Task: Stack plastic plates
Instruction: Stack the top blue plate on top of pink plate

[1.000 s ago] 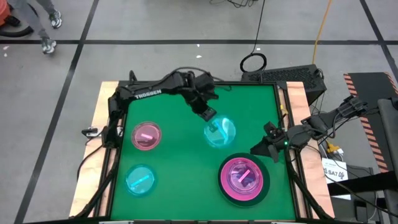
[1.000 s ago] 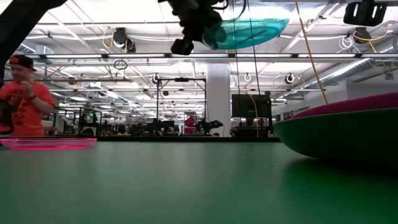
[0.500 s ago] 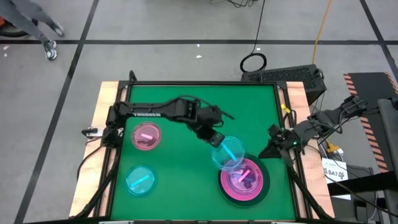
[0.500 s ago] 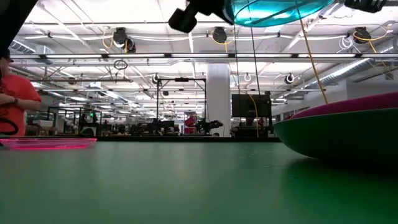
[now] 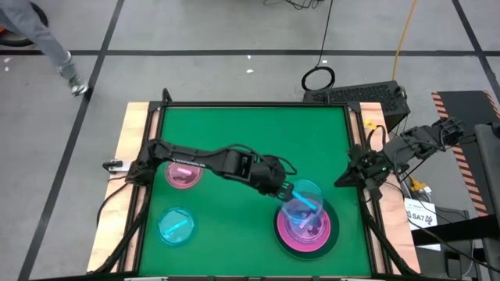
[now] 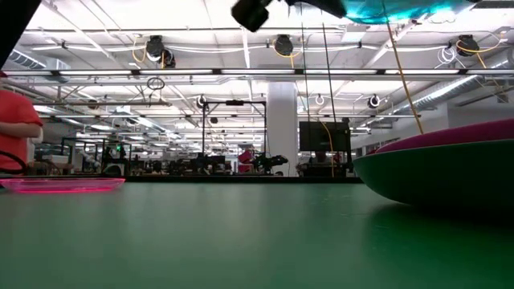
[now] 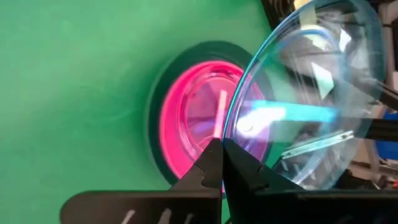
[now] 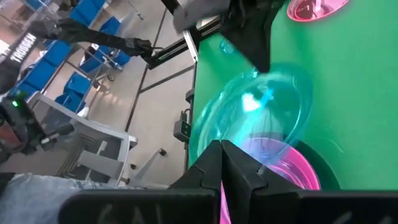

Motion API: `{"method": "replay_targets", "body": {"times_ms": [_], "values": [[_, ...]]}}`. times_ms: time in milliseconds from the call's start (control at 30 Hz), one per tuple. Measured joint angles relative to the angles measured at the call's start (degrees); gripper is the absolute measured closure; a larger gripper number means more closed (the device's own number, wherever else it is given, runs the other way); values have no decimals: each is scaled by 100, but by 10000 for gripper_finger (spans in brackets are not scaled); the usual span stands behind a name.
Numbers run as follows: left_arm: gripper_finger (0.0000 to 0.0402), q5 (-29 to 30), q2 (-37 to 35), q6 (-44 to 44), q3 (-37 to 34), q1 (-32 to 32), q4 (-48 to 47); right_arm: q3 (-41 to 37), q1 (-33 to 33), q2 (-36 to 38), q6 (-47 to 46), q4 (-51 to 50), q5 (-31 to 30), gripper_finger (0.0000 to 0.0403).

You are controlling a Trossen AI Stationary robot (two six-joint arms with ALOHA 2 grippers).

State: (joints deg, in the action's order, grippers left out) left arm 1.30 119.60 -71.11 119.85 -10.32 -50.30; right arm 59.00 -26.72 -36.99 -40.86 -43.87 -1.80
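Observation:
My left gripper (image 5: 286, 190) is shut on a translucent cyan plate (image 5: 305, 198) and holds it in the air above the stack. The stack's large dark plate (image 5: 326, 243) lies flat on the table's near right part. An opaque pink plate (image 7: 175, 127) sits in it, with a translucent pink plate (image 5: 305, 226) on top. In the low view the cyan plate (image 6: 393, 8) hangs above the dark plate (image 6: 434, 181). A translucent pink plate (image 5: 183, 172) and a cyan plate (image 5: 176, 225) lie flat on the table's left part. My right gripper (image 5: 341, 181) waits shut at the right edge. My left gripper pinches the cyan plate's rim (image 7: 235, 127) between its two fingers, at the side of the plate nearest the arm. The fingers come slanting down from the table's left. The plate is lifted clear and tilted, reaching out beyond the fingertips over the stack.
Free green table lies across the middle and far part. Wooden borders (image 5: 129, 156) run along the left and right sides. A person in red (image 6: 16, 128) stands in the room beyond the table. Cables and a keyboard (image 5: 359, 95) lie off the far right corner.
My left gripper has carried the cyan plate from the table's far middle toward the near right, staying shut on it. The plate now hangs over the stack instead of over bare table, and it stays lifted clear.

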Motion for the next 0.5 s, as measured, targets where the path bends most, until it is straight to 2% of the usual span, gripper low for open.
{"method": "replay_targets", "body": {"times_ms": [500], "values": [[399,87,876,-446,-7,-233,927,0,-2,37,-42,-244,-4,403]]}}
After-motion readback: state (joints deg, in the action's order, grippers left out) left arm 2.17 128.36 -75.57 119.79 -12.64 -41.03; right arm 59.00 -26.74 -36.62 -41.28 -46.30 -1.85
